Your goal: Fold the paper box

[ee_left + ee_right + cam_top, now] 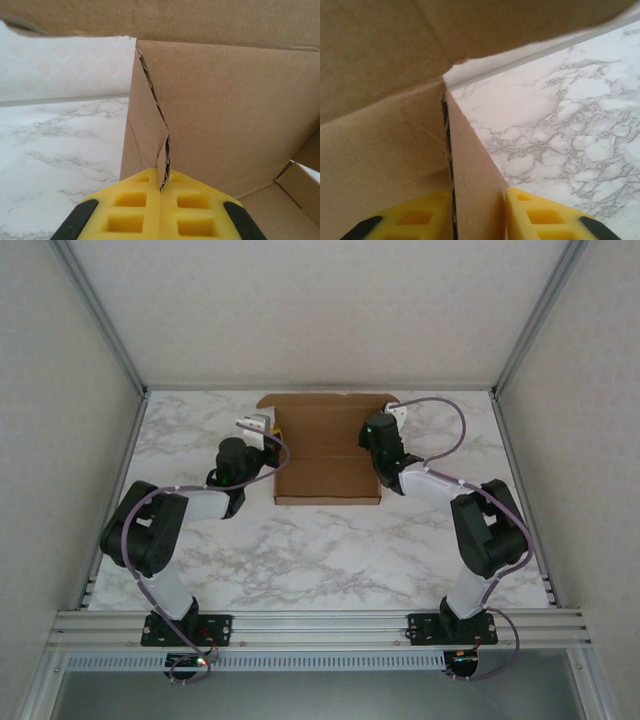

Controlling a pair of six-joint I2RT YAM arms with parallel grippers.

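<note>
The paper box (328,455) is a brown cardboard sheet lying at the back middle of the table, with its far panel and both side walls raised. My left gripper (262,430) is at its left wall. In the left wrist view that gripper (162,174) is shut on the wall's corrugated edge (161,135), the yellow pads (130,210) meeting around it. My right gripper (386,428) is at the right wall. In the right wrist view the right gripper (474,194) straddles the standing wall (470,165), one yellow pad (540,215) pressed on the outside and the other inside.
The white marbled table (320,550) stretches open in front of the box. Aluminium frame posts and pale walls (120,360) close in the left, right and back sides. A metal rail (320,625) carries both arm bases at the near edge.
</note>
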